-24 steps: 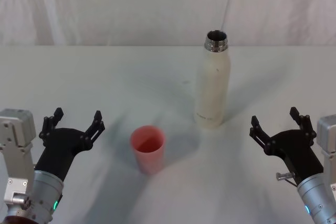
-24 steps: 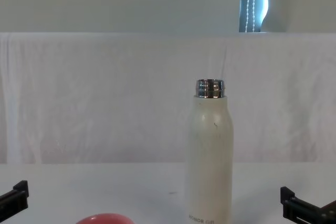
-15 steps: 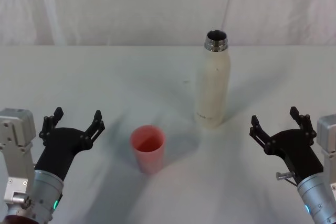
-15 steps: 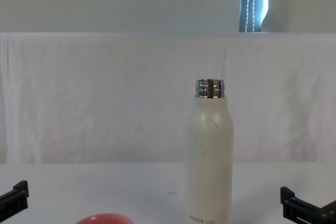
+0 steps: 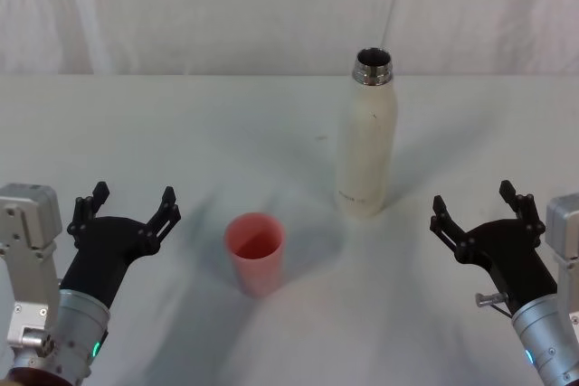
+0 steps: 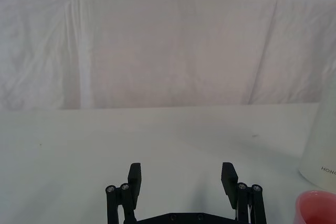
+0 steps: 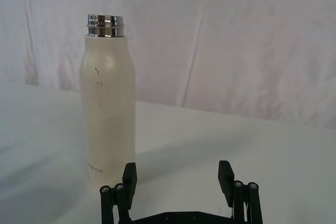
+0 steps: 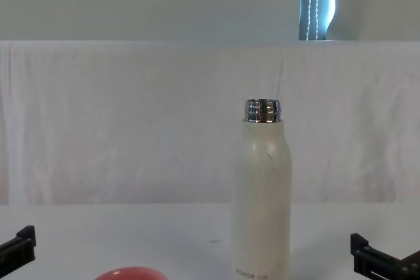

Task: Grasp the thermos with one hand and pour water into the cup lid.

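Observation:
The cream-white thermos [image 5: 366, 137] stands upright and uncapped at the table's middle right, its steel neck open; it also rises in the chest view [image 8: 261, 195] and the right wrist view [image 7: 107, 100]. The salmon-red cup lid [image 5: 255, 253] sits mouth-up in front of it to the left, its edge showing low in the chest view [image 8: 131, 273] and in the left wrist view [image 6: 317, 208]. My right gripper [image 5: 474, 210] is open, low at the right, short of the thermos. My left gripper [image 5: 128, 205] is open at the lower left, beside the cup lid.
The white table [image 5: 181, 133] runs back to a white draped cloth [image 5: 226, 6] along its far edge. Free surface lies all around the thermos and the cup lid.

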